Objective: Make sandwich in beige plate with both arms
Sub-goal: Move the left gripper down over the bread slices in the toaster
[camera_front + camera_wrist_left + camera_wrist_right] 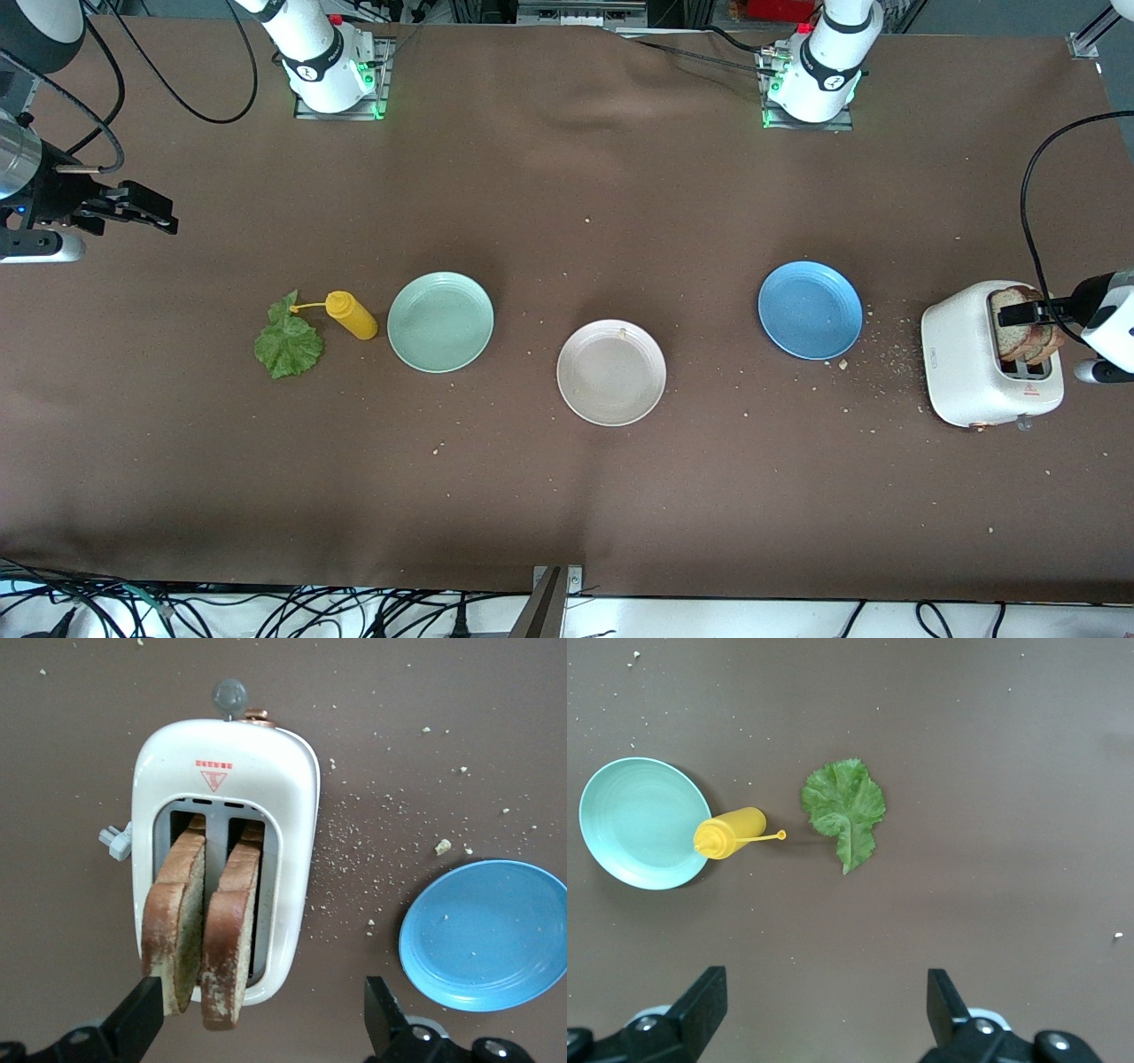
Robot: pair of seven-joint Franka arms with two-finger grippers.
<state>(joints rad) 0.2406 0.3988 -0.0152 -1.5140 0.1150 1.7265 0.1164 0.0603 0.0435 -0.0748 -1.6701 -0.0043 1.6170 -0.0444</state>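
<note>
I see the beige plate (611,372) lying bare at the middle of the frame, on the brown counter (567,496), a few crumbs on its surface. No sandwich is assembled on it.

The parts lie apart. Two bread slices (1026,330) stand upright in the slots of the white toaster (974,372) at the right edge of the frame, toward the left arm's end of the counter. In the left wrist view the slices (205,935) stick up out of the toaster (292,815), one per slot, crusts dark. Crumbs are scattered between the toaster and the blue plate (810,310), which shows in that wrist view too (487,939).

The lettuce leaf (288,341) lies flat at centre left of the frame, just beside the yellow squeeze bottle (352,315), which stands upright. The bottle's base is just clear of the rim of the mint-green plate (440,321). The right wrist view shows the same three: leaf (843,811), bottle (731,833), plate (642,824).

The left pincer (1032,312) comes in from the right edge and hangs over the toaster, fingers apart; in its wrist view one finger (142,1014) sits by the outer slice, whether touching I cannot tell.

The right pincer (142,208) hangs at upper left of the frame, fingers apart, nothing between them, over bare counter.
</note>
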